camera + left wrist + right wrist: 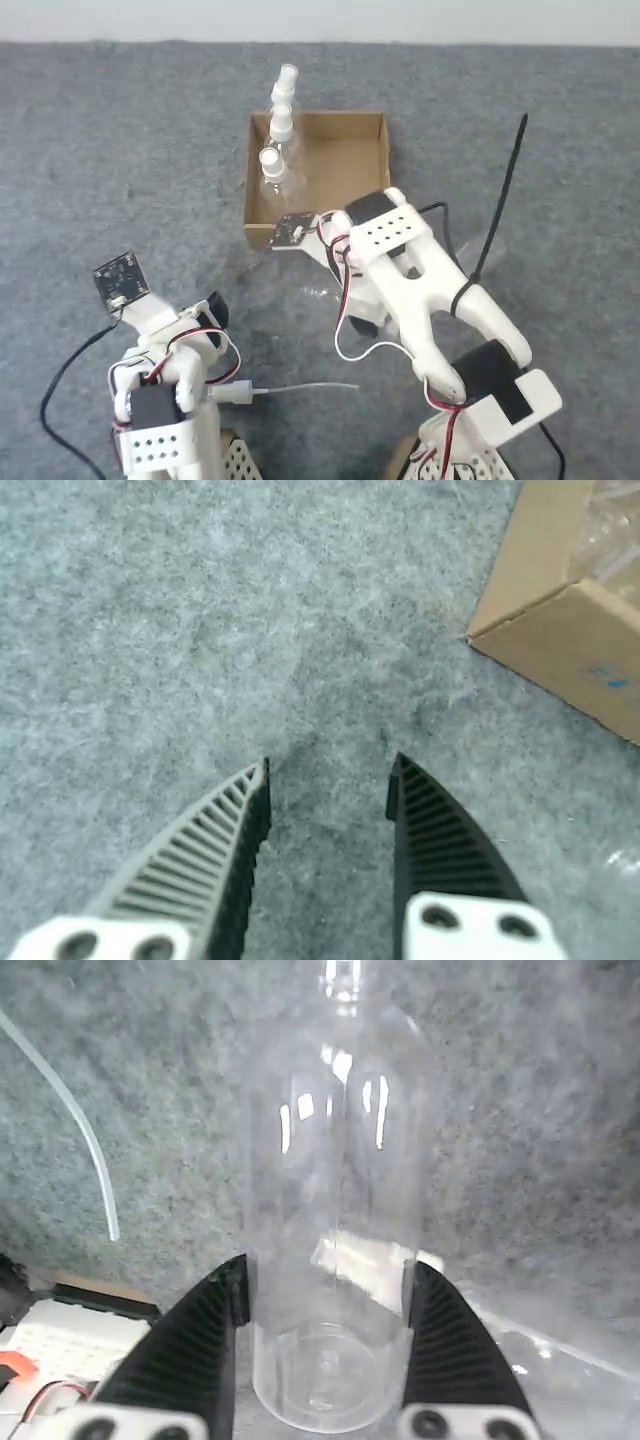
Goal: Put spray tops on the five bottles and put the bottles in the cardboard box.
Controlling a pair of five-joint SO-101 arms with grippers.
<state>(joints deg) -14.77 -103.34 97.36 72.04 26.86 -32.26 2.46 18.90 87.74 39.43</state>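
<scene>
A clear bottle (335,1160) with no spray top on its neck lies on its side between the fingers of my right gripper (328,1265), which is shut on its lower part. A loose spray top (240,392) with a long thin tube (60,1100) lies on the carpet beside the left arm's base. The cardboard box (385,150) sits at the back, and three capped bottles (270,175) stand along its left wall. My left gripper (330,763) hangs open over bare carpet, short of the box's corner (560,630).
Grey carpet covers the table. The right arm (400,250) is folded over the ground just in front of the box. Another clear bottle (560,1360) lies near the held bottle. A black cable tie (505,190) sticks up from the right arm.
</scene>
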